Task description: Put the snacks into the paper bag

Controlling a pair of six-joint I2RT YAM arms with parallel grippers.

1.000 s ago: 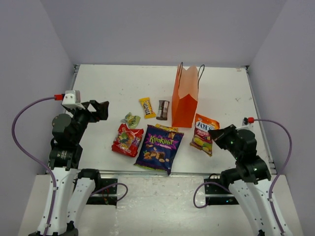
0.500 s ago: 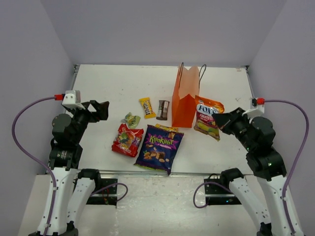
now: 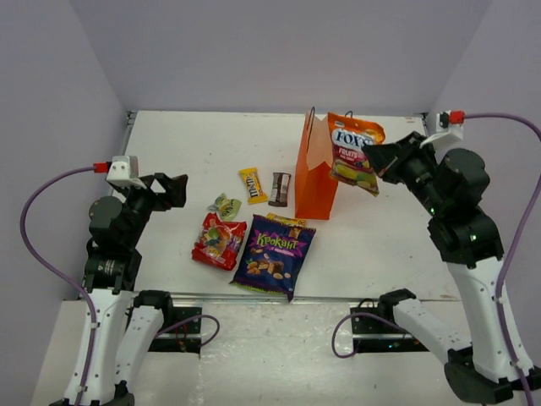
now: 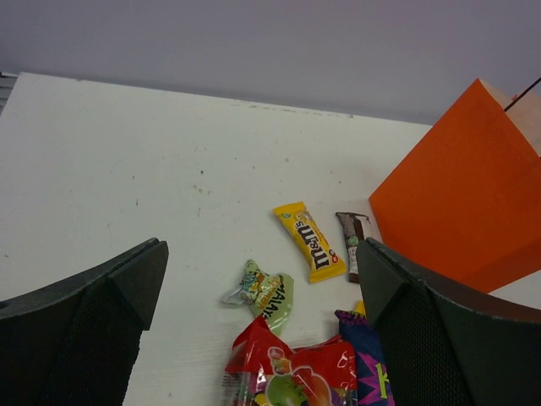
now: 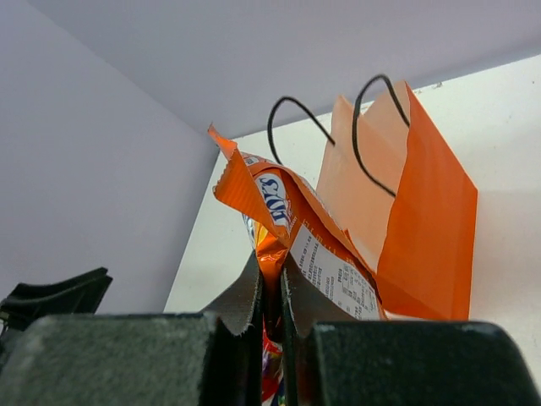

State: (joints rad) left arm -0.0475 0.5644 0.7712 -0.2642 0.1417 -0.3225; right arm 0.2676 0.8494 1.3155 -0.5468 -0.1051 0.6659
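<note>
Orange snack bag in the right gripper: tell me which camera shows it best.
Top external. It shows the orange bag whole, label facing the camera, held by the right gripper beside the paper bag. The right wrist view shows only its crumpled edge and back label, pinched close to the lens. The left wrist view misses it.

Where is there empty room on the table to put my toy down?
Bare table lies behind the yellow pack, toward the back edge. More bare room right of the purple bag, in front of the paper bag. Crowded: the middle, around the red bag.
</note>
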